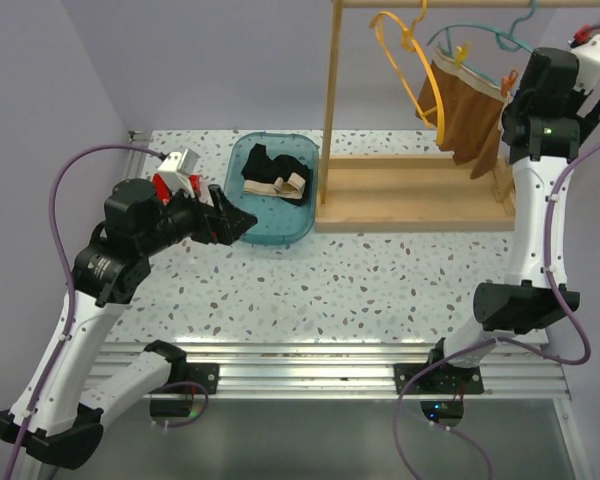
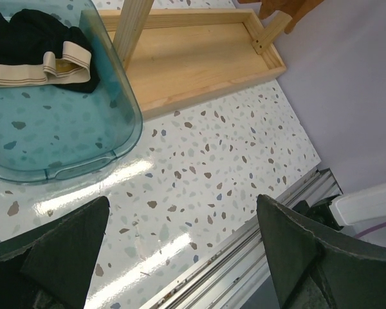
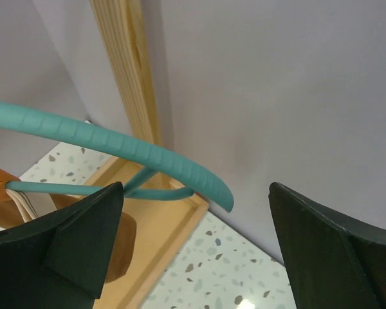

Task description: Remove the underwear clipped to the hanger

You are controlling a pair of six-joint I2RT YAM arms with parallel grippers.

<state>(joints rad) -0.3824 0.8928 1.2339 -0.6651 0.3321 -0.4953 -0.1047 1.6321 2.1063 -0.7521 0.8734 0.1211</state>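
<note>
Because rust-brown underwear [image 1: 470, 115] hangs clipped on the teal hanger [image 3: 116, 143], right end effector [image 3: 196, 199] hovers beside it, jaws apart; black underwear [image 1: 270, 172] lies in the bin [image 2: 51, 122] near bench's [image 1: 380, 280] far edge, left end effector [image 2: 183, 215] spread, empty.

- The tub [image 1: 276, 236] sits just ahead of the left gripper [image 2: 180, 257], with one underwear piece [image 1: 268, 168] lying in it.
- The rack base [image 2: 199, 58] lies ahead, right of the tub.
- The hanger [image 3: 116, 145] crosses just ahead of the right gripper [image 3: 193, 251]; the clipped underwear [image 1: 468, 115] hangs to its left.
</note>
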